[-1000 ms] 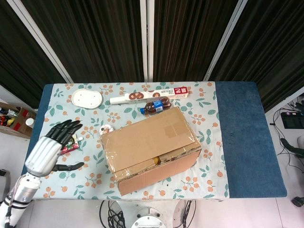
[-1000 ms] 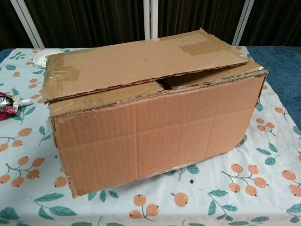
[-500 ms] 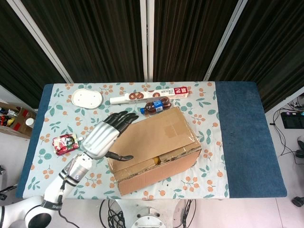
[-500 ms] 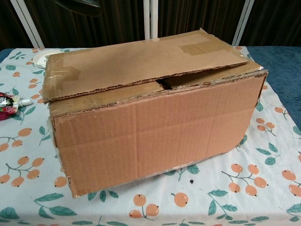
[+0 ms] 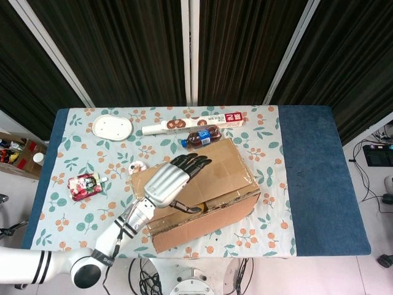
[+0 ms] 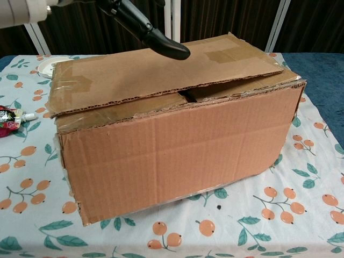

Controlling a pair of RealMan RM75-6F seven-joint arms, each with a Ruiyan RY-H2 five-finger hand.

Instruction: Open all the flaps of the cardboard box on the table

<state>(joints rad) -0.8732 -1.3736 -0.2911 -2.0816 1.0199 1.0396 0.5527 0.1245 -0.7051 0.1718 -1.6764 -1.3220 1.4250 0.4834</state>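
Box: We are looking at a brown corrugated cardboard box (image 5: 199, 193) sitting near the front middle of the table, turned at a slant. Its top flap (image 6: 161, 72) is lying nearly flat, with a ragged fluted edge, patches of brown tape and a shiny clear strip at the left corner. A dark gap is showing under that flap along the front.

Left hand: We are seeing the left hand (image 5: 171, 180), silver-backed with black fingers (image 5: 195, 162), hovering over the left part of the box top with its fingers stretched apart and holding nothing. The thumb is sticking out toward the front edge. In the chest view one black fingertip (image 6: 171, 49) is hanging just above the flap; we cannot tell whether it is touching. The arm is reaching in from the front left corner.

Right hand: We are not finding it in either view.

Table: We are seeing a cloth (image 5: 116, 215) printed with orange fruit and green leaves covering most of the table, and a plain blue cover (image 5: 319, 178) on the right part.

Other things: Behind the box a dark plastic bottle (image 5: 200, 137) is lying on its side, with a long white and red carton (image 5: 196, 123) beyond it. A round white plate (image 5: 113, 128) is sitting at the back left, and a red packet (image 5: 84, 185) is lying at the left.

Room: Dark pleated curtains with pale upright bars are hanging behind the table.
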